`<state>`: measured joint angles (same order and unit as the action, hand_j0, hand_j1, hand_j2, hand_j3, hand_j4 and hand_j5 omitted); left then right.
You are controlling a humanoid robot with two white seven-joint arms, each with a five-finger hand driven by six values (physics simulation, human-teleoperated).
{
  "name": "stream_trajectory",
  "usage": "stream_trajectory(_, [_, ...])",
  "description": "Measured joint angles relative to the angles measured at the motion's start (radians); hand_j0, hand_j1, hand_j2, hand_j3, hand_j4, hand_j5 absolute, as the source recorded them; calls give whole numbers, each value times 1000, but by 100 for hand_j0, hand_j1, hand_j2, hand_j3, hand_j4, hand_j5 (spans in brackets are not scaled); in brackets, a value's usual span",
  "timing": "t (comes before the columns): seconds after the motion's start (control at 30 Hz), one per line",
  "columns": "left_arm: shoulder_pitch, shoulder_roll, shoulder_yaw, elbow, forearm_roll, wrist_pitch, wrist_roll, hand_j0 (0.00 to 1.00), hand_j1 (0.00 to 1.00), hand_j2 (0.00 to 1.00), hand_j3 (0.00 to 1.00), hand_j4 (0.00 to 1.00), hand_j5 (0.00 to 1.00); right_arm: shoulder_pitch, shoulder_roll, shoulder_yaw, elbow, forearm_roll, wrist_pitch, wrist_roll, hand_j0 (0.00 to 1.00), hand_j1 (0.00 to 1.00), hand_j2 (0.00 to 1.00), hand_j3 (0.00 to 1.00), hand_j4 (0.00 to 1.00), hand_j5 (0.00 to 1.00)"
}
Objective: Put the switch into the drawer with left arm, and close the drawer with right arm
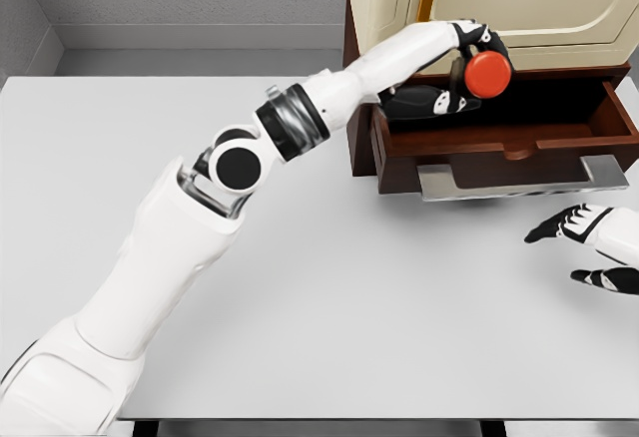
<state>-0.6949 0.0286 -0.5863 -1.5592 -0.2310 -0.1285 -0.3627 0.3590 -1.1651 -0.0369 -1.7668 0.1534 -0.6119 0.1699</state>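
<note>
Head view: the left arm [170, 257] reached from the 7 o'clock corner across the grey table [329, 307] toward 1 o'clock, where the left hand [454, 78] had its fingers closed around the switch [488, 75], a red round-capped object held above the open drawer [504, 143] of the dark wooden cabinet [359, 108]. The drawer stood pulled out, its metal handle [519, 180] facing the robot, beneath a cream-coloured unit [539, 3] at 12 to 1 o'clock. At 4 o'clock the right hand [589, 247] rested just over the table, fingers loosely spread and holding nothing, near the handle but apart from it.
</note>
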Motion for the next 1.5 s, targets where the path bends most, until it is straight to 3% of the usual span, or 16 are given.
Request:
stream_trajectory(0.33, [-84,-1,-41,53,-144,-1,4,47,47,47,47,47,47,0,-6,0,0,-1,0,-1,78,78,78,78,78,78])
stream_trajectory(0.7, [-89,-4,-67,73,-202,-1,4,47,47,47,47,47,47,0,-4,0,0,1,0,-1,78,78,78,78,78,78])
stream_trajectory(0.77, [-92,-4,-68,73,-204,-1,4,52,52,52,52,52,52,0,-5,0,0,1,0,-1,78,78,78,78,78,78])
stream_trajectory(0.83, [-98,-2,-69,73,-206,-1,5,73,73,73,73,73,73,0,-5,0,0,1,0,-1,78,78,78,78,78,78])
stream_trajectory(1.4, [-101,3,-77,72,-207,-2,5,76,76,76,76,76,76,0,-4,1,0,1,0,0,78,78,78,78,78,78])
stream_trajectory(1.5, [-101,3,-79,68,-207,-5,5,82,82,82,82,82,82,0,-4,2,0,1,0,0,78,78,78,78,78,78])
